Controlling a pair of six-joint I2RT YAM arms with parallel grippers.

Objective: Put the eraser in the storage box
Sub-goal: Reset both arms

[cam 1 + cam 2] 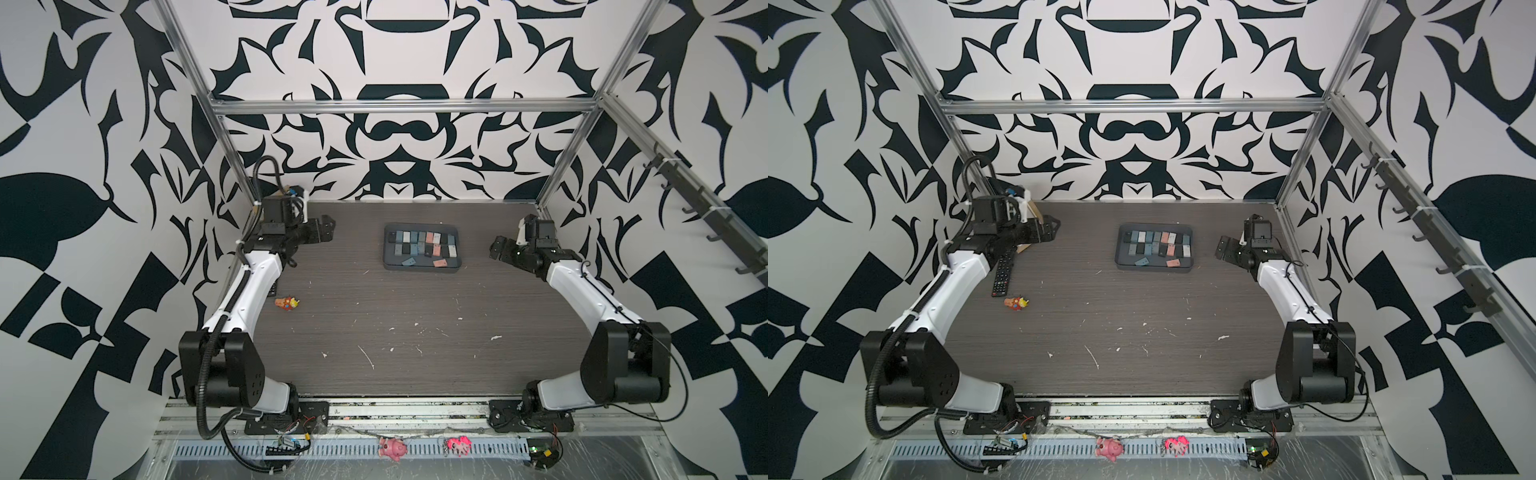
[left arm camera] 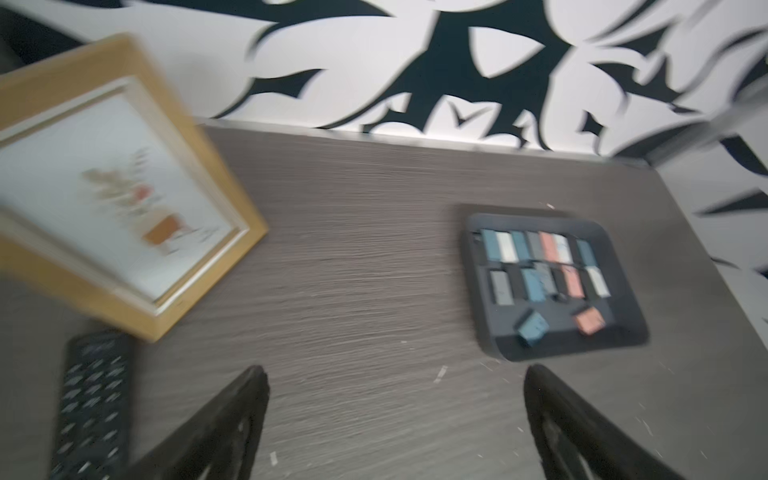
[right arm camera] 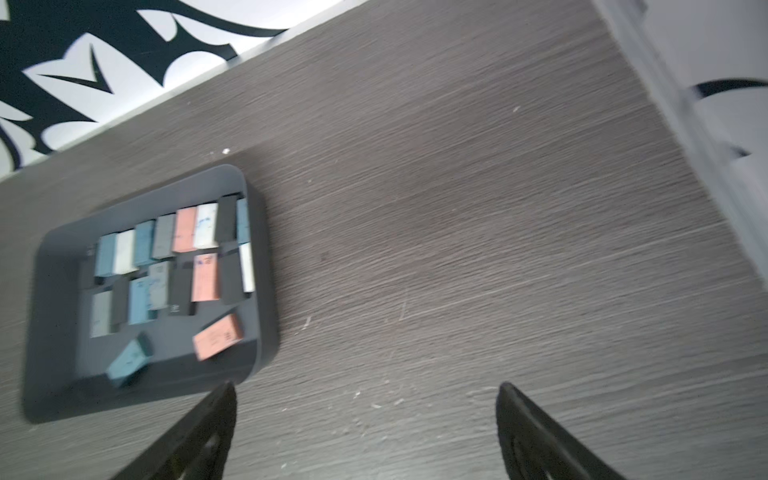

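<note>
In both top views the storage box (image 1: 422, 271) is seen in the upper middle of the frame, set on the dark worktop (image 1: 395, 332) between the two arms. Two rows of erasers (image 1: 419, 243) in blue, grey, white and salmon are laid side by side in its far part. Nearer its front wall a blue eraser (image 1: 408, 261) and a salmon eraser (image 1: 439, 263) lie askew, apart from each other. Every eraser that can be made out is inside the box.

The left claw (image 1: 326, 227) is held at the upper left of the worktop, well apart from the box. In the left wrist view its fingers (image 2: 232, 415) are spread wide, with only bare worktop between them; nothing is gripped. The right claw (image 1: 500, 248) is held near the box's right side without touching it. Its fingers (image 3: 199, 432) are likewise parted wide and nothing is held.

A tan picture frame (image 2: 124, 187) and a black remote control (image 2: 91, 407) are shown close to the left claw. A small orange and yellow toy (image 1: 287, 302) lies at the left of the worktop.
</note>
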